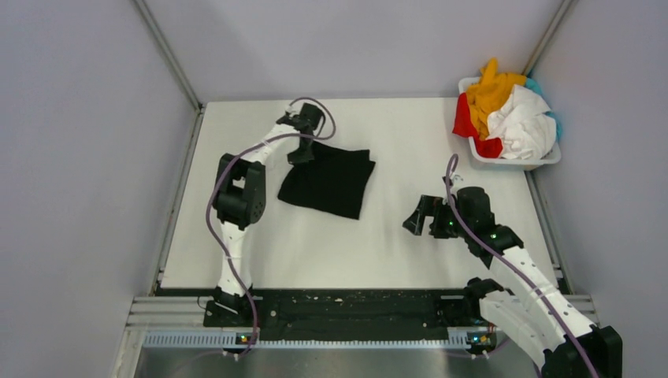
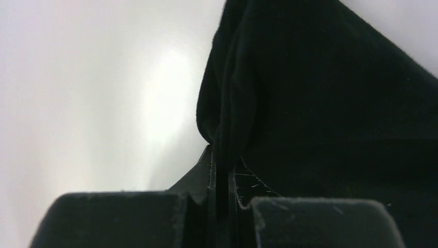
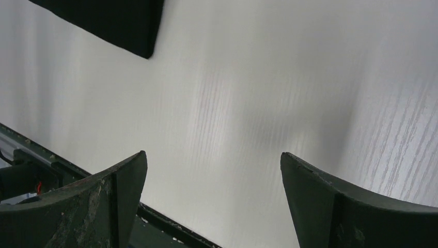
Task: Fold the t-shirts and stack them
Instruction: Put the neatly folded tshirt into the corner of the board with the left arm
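A folded black t-shirt (image 1: 329, 180) lies on the white table (image 1: 394, 236), left of centre. My left gripper (image 1: 302, 152) is shut on its far left corner; in the left wrist view the black cloth (image 2: 330, 103) runs up from between the closed fingers (image 2: 221, 165). My right gripper (image 1: 415, 221) is open and empty, hovering above bare table right of the shirt; its view shows a corner of the black shirt (image 3: 119, 23) at the top left. Orange-yellow (image 1: 490, 90), red (image 1: 465, 118), white (image 1: 521, 126) and teal (image 1: 557, 122) t-shirts lie heaped in the basket.
A white plastic basket (image 1: 512, 163) stands at the table's far right corner. Grey walls enclose the table on three sides. A black rail (image 1: 354, 311) runs along the near edge, also seen in the right wrist view (image 3: 31, 155).
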{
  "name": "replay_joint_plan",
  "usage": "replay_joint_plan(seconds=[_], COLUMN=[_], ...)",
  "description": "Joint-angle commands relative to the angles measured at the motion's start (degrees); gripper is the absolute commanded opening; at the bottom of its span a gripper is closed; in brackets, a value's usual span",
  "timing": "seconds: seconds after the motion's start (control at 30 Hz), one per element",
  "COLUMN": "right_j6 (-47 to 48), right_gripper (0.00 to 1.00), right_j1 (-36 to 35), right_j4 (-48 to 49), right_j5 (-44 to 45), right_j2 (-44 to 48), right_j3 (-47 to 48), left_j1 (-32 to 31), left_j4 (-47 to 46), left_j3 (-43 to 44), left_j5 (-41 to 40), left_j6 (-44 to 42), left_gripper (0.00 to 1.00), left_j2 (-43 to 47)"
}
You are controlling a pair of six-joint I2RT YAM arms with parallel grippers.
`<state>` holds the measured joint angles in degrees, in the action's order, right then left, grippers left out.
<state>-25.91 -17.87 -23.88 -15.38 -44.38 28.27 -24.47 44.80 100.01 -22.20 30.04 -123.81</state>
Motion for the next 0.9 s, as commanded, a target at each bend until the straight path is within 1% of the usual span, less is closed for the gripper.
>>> replay_joint_plan(seconds=[0.0,0.03,0.13,0.27,0.33,0.47,0.53,0.6,0.67,0.77,0.8,0.87], right_j6=[1.0,0.97,0.88,0.72,0.67,0.52,0.27,0.14,-0.07,-0.39,-0.56,-0.75], right_gripper=[0.99,0.99,0.99,0.99,0.99,0.99,0.99,0.99,0.99,0.99,0.99,0.99], right_j1=[0.31,0.29,0.29,0.36,0.29,0.31,0.29,0.29,0.36,0.29,0.29,0.29], right_j4=[0.51,0.52,0.75,0.77,0.68,0.68,0.47,0.37,0.13,-0.37,-0.53,-0.55], right_j5=[1.49,1.61,2.83,4.73,5.24,7.53,8.25,8.45,8.89,9.28,9.29,9.62], right_j2=[0.99,1.13,1.48,1.99,2.39,2.5,2.65,2.81,3.13,3.37,3.45,3.62], right_j3=[2.34,2.27,1.94,1.96,1.89,1.76,1.72,1.67,1.59,1.6,1.57,1.45], left_j1=[9.05,10.6,15.73,21.97,23.89,27.49,28.95,30.88,32.98,34.76,35.04,35.28], left_j4=[2.59,3.06,2.34,1.43,-0.22,-5.95,-6.78,-6.98,-5.89,-9.48,-10.62,-12.34], left_j3=[8.61,10.7,16.87,27.15,31.39,34.81,37.58,40.1,42.81,42.03,42.03,42.08], left_j5=[-7.58,-8.97,-9.22,-5.28,-6.48,-9.21,-9.98,-9.24,-6.14,-7.04,-7.08,-8.04], left_j6=[-7.93,-9.04,-13.18,-16.77,-19.11,-24.77,-25.94,-25.75,-23.95,-24.2,-25.28,-26.63], left_gripper=[0.0,0.0,0.0,0.0,0.0,0.0,0.0,0.0,0.0,0.0,0.01,0.13], left_j2=[-2.76,-3.97,-7.65,-13.51,-16.31,-20.03,-22.45,-23.99,-24.43,-23.22,-22.96,-22.43])
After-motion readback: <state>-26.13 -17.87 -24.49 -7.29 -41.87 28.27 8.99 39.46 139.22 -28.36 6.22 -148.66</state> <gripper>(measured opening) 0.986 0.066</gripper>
